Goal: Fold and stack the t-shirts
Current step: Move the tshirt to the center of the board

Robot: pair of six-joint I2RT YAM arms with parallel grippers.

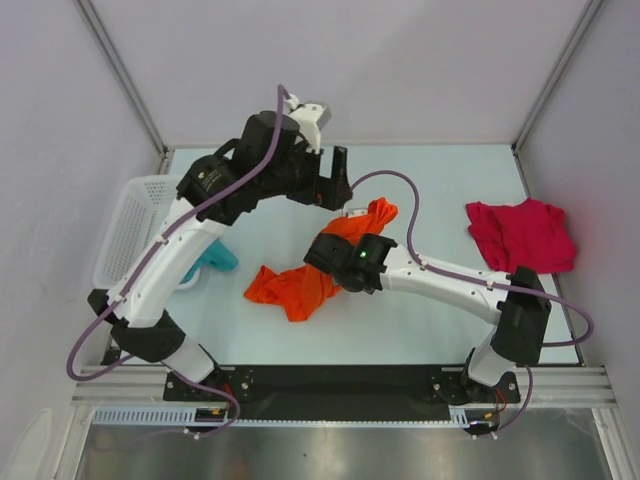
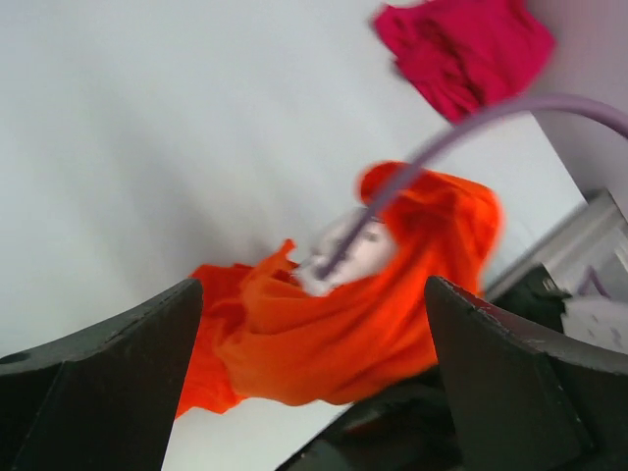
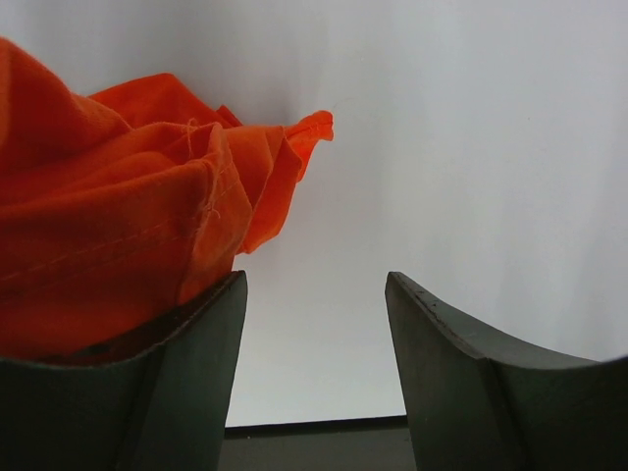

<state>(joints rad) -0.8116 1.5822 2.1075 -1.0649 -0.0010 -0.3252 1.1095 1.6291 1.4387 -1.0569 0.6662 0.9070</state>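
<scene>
The orange t-shirt (image 1: 295, 287) lies crumpled at the table's middle, one end reaching up to the right. My left gripper (image 1: 338, 178) hangs above its far end, open wide with nothing between its fingers; the orange t-shirt (image 2: 324, 334) shows below the left gripper (image 2: 312, 285). My right gripper (image 3: 316, 277) is well above the table at the shirt's middle, open over bare table. The orange t-shirt (image 3: 108, 226) bunches against its left finger. The red t-shirt (image 1: 520, 235) lies crumpled at the right. A teal t-shirt (image 1: 218, 260) peeks out from under the left arm.
A white mesh basket (image 1: 135, 215) stands at the table's left edge beside the left arm. The right arm's purple cable (image 2: 432, 157) loops over the orange shirt. The red t-shirt (image 2: 461, 44) appears far off in the left wrist view. White walls enclose the table.
</scene>
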